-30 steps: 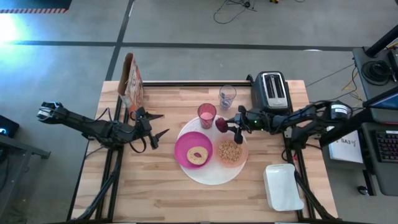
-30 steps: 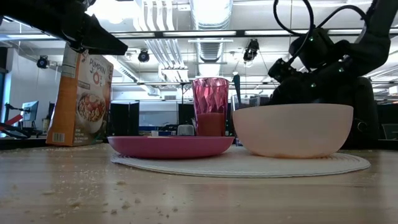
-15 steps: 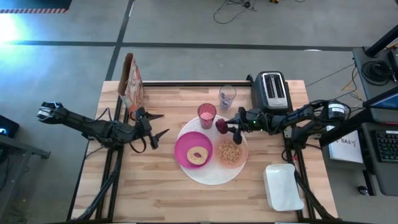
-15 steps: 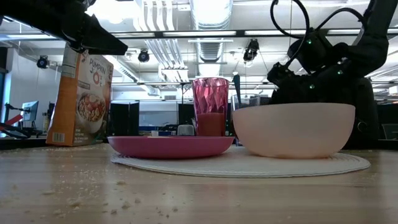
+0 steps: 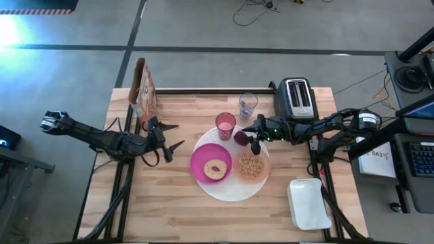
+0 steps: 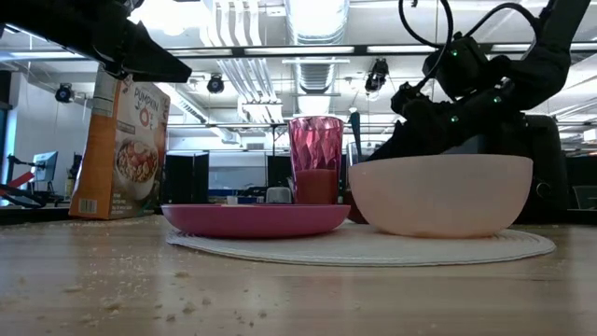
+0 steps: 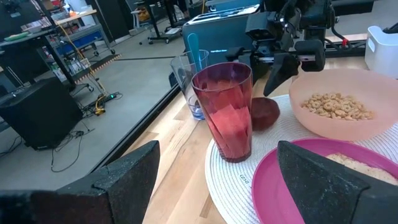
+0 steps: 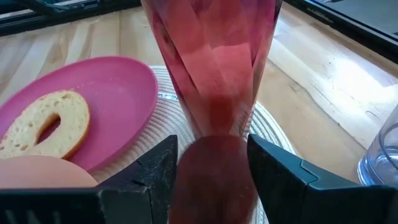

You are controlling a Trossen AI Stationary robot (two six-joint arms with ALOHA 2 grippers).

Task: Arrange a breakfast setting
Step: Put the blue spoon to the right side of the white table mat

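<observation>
The breakfast setting sits at the middle of the wooden tabletop point(image 5: 169, 203) in the high view: a large white round plate point(image 5: 230, 190) carries a smaller magenta plate point(image 5: 203, 159) on its left part and a peach-orange bowl point(image 5: 251, 167) of cereal rings on its right part. A ring-shaped bagel point(image 5: 216, 169) lies on the magenta plate. A pink translucent cup point(image 5: 225, 125) stands upright at the white plate's upper edge, and a dark red fruit point(image 5: 241, 137) rests on the white plate just right of the cup, above the bowl.

The right hand point(image 5: 253, 135) reaches in from the right of the frame, its fingers spread to either side of the fruit; in the right wrist view the fruit point(image 8: 211, 174) lies between the two dark fingers point(image 8: 155, 171), and whether they touch it cannot be told.

The left hand point(image 5: 169, 135) hangs left of centre, well apart from the plates, fingers spread wide and empty.

A cereal box point(image 5: 143, 88) stands at the tabletop's upper left. A clear glass point(image 5: 247, 104) and a toaster point(image 5: 296, 98) stand in the upper right part, and a white container point(image 5: 308, 203) lies at the lower right.
</observation>
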